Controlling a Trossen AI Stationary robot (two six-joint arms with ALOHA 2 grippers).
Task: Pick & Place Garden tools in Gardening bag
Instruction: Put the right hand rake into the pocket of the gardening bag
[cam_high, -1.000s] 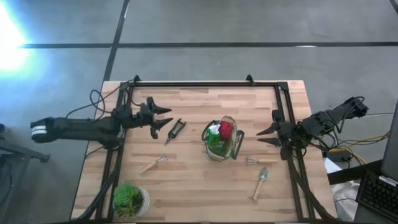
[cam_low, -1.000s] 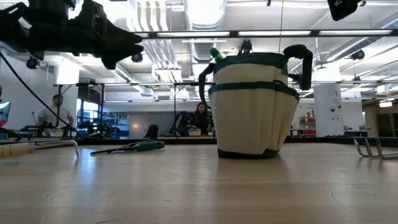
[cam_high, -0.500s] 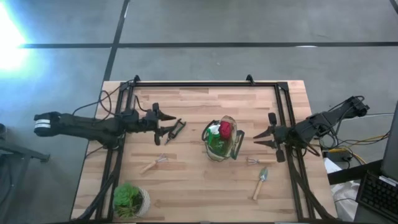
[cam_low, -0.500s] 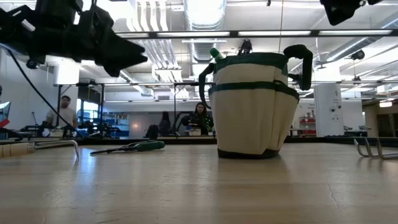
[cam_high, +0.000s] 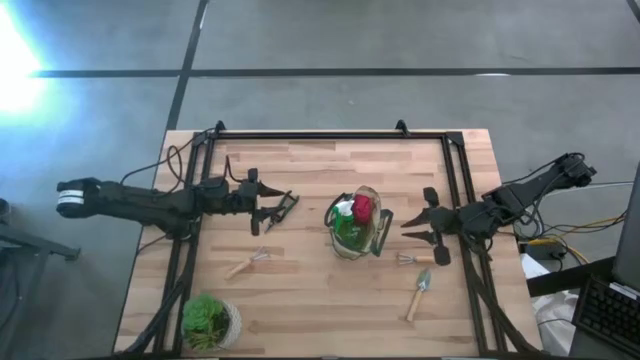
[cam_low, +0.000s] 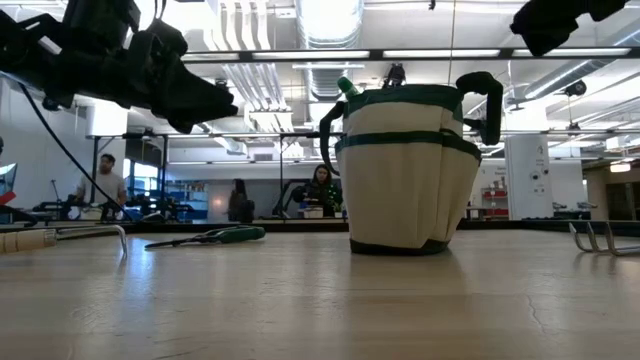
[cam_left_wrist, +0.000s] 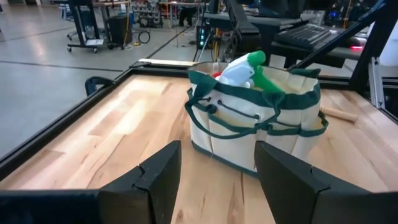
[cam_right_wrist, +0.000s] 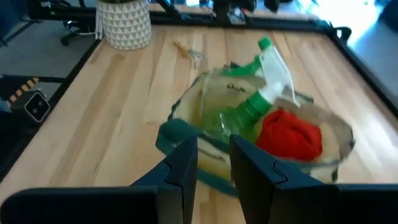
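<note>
Hovering over pruners (cam_high: 283, 208): left gripper (cam_high: 268, 202), fingers (cam_left_wrist: 158, 177) spread.

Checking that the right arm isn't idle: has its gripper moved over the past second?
Yes. In the high view the right gripper has come in from the table's right rail toward the gardening bag, stopping short of it.

We are in a large open lab or workshop hall. Above us run exposed ducts (cam_low: 262, 70) and strip lights (cam_low: 330, 20); the floor (cam_high: 400, 35) is bare grey concrete. Beyond the framed butcher-block table (cam_high: 310, 300) we see equipment racks (cam_left_wrist: 84, 22), a keyboard (cam_left_wrist: 305, 34), and people (cam_low: 322, 190) seated at distant benches.
</note>
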